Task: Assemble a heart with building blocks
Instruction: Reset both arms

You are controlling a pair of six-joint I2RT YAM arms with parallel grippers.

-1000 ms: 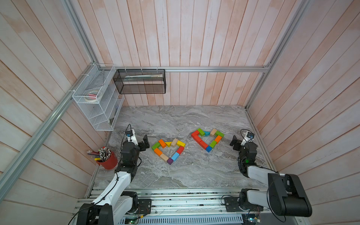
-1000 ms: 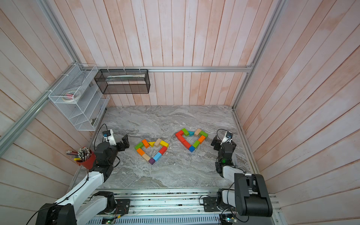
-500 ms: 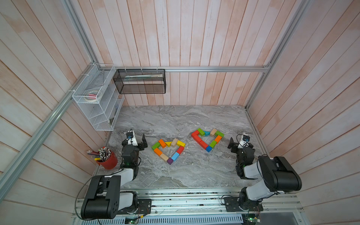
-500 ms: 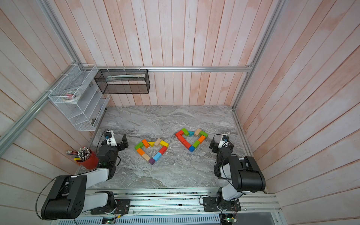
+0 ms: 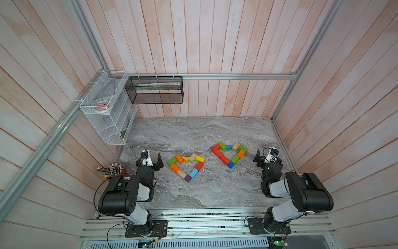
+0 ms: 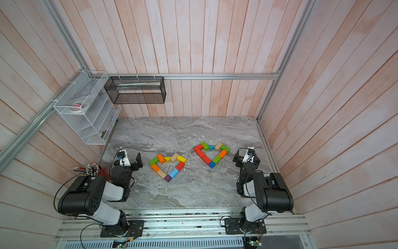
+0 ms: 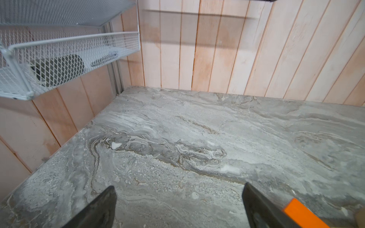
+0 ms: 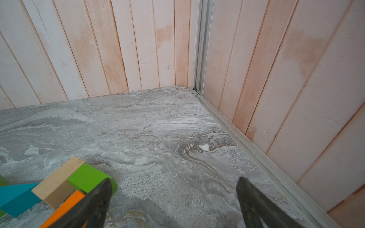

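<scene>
Two heart outlines of painted building blocks lie on the marble table point(image 5: 200, 131). In both top views the left heart, with a red block point(image 5: 199, 166) on one side, sits right of my left gripper point(image 5: 150, 159). The right heart has a long red block point(image 5: 225, 160) and sits left of my right gripper point(image 5: 267, 157). Both grippers hover low, open and empty. In the left wrist view the left gripper point(image 7: 178, 189) frames bare marble, with an orange block point(image 7: 302, 213) beyond one finger. In the right wrist view the right gripper point(image 8: 173, 183) is beside a green block point(image 8: 88, 177) and a tan block point(image 8: 57, 183).
A red cup of pencils point(image 5: 114, 171) stands at the table's left edge behind the left arm. A white wire shelf point(image 5: 105, 107) and a black mesh basket point(image 5: 155, 89) hang on the walls. Wooden walls close three sides; a metal rail point(image 5: 204, 224) runs along the front.
Both arms have folded back, their elbows rising over the front rail, while the grippers stay low beside the hearts and open. No block has moved.
</scene>
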